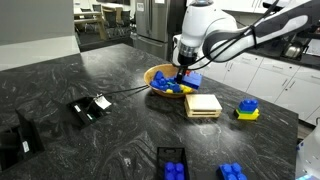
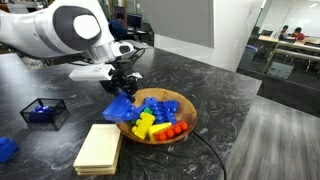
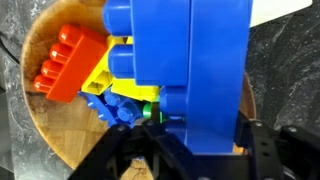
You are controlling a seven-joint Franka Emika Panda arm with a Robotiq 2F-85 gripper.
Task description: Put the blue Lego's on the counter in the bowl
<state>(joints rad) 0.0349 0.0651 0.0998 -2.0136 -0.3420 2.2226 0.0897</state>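
1. The counter (image 1: 110, 140) is the biggest thing. It is black with grey-white swirls, and both exterior views show it (image 2: 235, 95).
2. The white robot arm (image 1: 240, 35) reaches across the counter and ends over the bowl. In an exterior view its fat round joint (image 2: 70, 28) is up close.
3. The bowl (image 1: 149, 78) is round, made of wood, and sits on the counter. Inside it (image 2: 189, 118) lie yellow bricks (image 2: 145, 125), an orange brick (image 2: 175, 129) and some little blue bricks (image 2: 160, 106). The wrist view shows the wood (image 3: 40, 125), the orange brick (image 3: 65, 65), a yellow brick (image 3: 110, 75) and a little blue brick (image 3: 122, 108).
4. A flat tan block (image 1: 202, 105) (image 2: 98, 148) lies on the counter just beside the bowl.
5. A big blue Lego (image 2: 120, 108) hangs tilted at the bowl's edge, up off the counter (image 1: 193, 80). In the wrist view it fills about a third of the picture (image 3: 185, 70).
6. The claw (image 2: 124, 92) is clenched on this big blue Lego and holds it from above (image 1: 184, 75).
7. Two more blue Legos (image 1: 173, 163) (image 1: 232, 172) are on the counter, well apart from the bowl.
8. A small yellow and blue brick pile (image 1: 247, 110) stands near the tan block. A black basket (image 2: 40, 110) with something blue in it sits on the counter, apart from the bowl.
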